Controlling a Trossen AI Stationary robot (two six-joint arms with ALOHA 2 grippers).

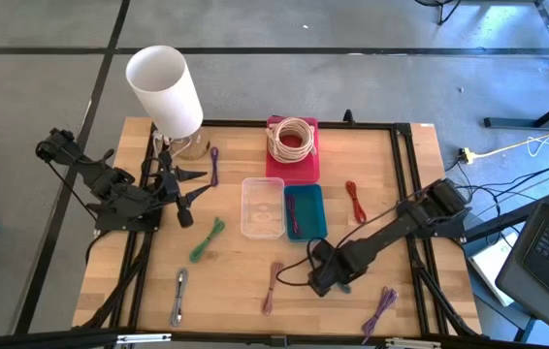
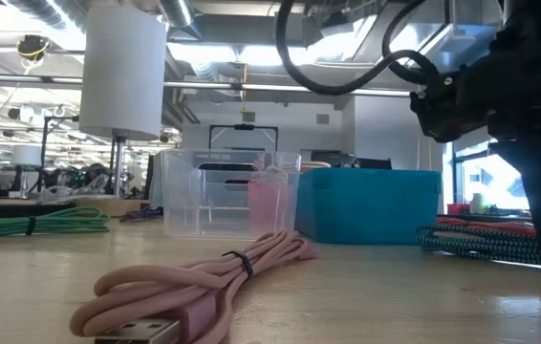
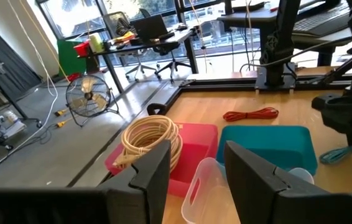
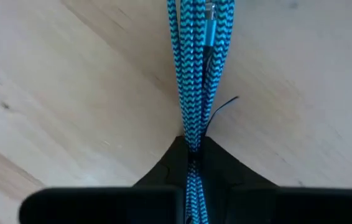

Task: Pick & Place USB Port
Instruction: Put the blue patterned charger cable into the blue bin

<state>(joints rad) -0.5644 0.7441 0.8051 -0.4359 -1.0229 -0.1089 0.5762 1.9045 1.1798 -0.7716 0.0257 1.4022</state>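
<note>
A blue braided USB cable (image 4: pixel 196 68), bundled into several parallel strands, lies on the wooden table near its near right part and shows in the low view as a flat bundle (image 2: pixel 481 241). My right gripper (image 4: pixel 193 150) stands over it (image 1: pixel 325 279), shut on the strands. A teal bin (image 1: pixel 306 211) with a dark cable inside sits just beyond it, beside a clear container (image 1: pixel 262 206). My left gripper (image 3: pixel 198 163) is open and hovers at the table's left (image 1: pixel 185 211), touching nothing. My right gripper pinches the bundled strands of the blue braided cable (image 4: pixel 192 134) between its two fingers, coming from above and pointing down, with the fingers across the bundle. The strands run out straight from the fingers along the tabletop, and the rest of the bundle (image 2: pixel 481 241) rests on the wood.
A pink tray (image 1: pixel 304 165) holding a beige coil sits at the far middle. Loose cables lie around: red (image 1: pixel 355 201), green (image 1: pixel 207 239), pink (image 1: pixel 273 288), purple (image 1: pixel 381 308), silver (image 1: pixel 178 296). A white cylinder lamp (image 1: pixel 163 89) stands at the far left.
</note>
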